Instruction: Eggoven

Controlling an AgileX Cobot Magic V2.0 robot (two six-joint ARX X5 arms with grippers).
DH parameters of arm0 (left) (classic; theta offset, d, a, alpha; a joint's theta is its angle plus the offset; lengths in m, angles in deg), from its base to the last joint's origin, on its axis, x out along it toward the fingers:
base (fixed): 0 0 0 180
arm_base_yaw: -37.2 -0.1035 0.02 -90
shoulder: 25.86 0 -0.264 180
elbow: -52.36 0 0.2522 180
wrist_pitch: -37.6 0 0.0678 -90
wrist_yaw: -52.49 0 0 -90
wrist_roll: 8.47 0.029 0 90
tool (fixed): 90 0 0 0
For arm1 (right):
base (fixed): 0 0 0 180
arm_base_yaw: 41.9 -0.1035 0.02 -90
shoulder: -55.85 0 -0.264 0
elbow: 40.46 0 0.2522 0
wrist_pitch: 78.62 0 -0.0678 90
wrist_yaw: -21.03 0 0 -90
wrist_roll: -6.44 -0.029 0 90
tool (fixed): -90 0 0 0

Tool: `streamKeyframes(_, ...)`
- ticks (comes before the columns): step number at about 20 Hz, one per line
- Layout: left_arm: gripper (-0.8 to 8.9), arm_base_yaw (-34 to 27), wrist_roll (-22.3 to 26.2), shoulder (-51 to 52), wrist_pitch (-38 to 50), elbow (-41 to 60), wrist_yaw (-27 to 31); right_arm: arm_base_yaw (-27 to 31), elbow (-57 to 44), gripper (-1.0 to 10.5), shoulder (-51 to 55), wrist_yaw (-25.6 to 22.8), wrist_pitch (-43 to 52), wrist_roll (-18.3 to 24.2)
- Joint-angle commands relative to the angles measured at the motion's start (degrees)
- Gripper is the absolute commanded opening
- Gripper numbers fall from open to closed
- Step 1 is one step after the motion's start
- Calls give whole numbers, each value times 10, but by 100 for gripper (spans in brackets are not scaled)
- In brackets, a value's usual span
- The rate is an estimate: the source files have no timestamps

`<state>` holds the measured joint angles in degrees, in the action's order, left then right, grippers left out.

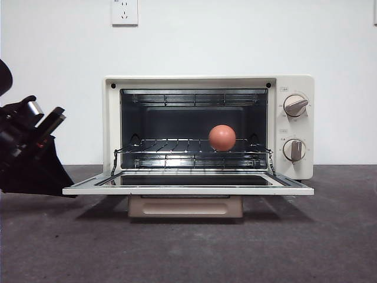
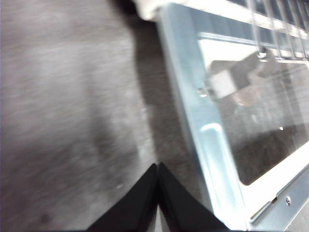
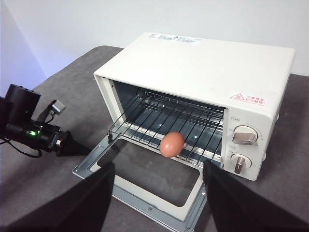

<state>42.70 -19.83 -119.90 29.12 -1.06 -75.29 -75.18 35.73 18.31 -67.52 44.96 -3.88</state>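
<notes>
Egg [image 1: 222, 137] on wire rack [image 1: 177, 147] – long axis crosswise, oven [image 3: 203, 72] door open, left tool [image 2: 158, 193] closed – empty, right tool [image 3: 159, 193] part open

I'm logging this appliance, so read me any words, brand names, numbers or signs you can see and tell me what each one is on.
No text here reads clearly.
Red warning-triangle sticker on the oven top: print too small.
Label strip at the top's rear edge: too small.
Small tags above each knob and the dial marks around the upper knob: too small.
Wall socket: no writing legible.
</notes>
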Motion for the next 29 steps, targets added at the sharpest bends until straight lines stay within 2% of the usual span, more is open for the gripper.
streamKeyframes(1,6,9,-1,-24,13,-3,-10,-4,11,294,-2,-7,5,3)
streamKeyframes(6,6,18,-17,-49,36,-3,-44,-4,11,293,-2,-15,5,3)
streamKeyframes(12,6,16,-54,-49,82,-4,-148,-4,10,293,-2,-31,4,3)
streamKeyframes(14,6,14,-89,-49,125,-5,-168,-4,11,293,-2,-31,2,3)
streamKeyframes(17,6,6,-169,-49,218,-5,-185,-4,11,293,-2,-31,-4,2)
streamKeyframes(22,6,-9,-295,-49,399,-15,-177,-4,11,293,-2,-30,-25,0)
streamKeyframes(24,6,-14,-326,-49,443,-24,-162,-4,10,293,-2,-30,-32,0)
streamKeyframes(29,7,-12,-356,-44,453,-38,-152,-4,10,293,-2,-30,-51,-2)
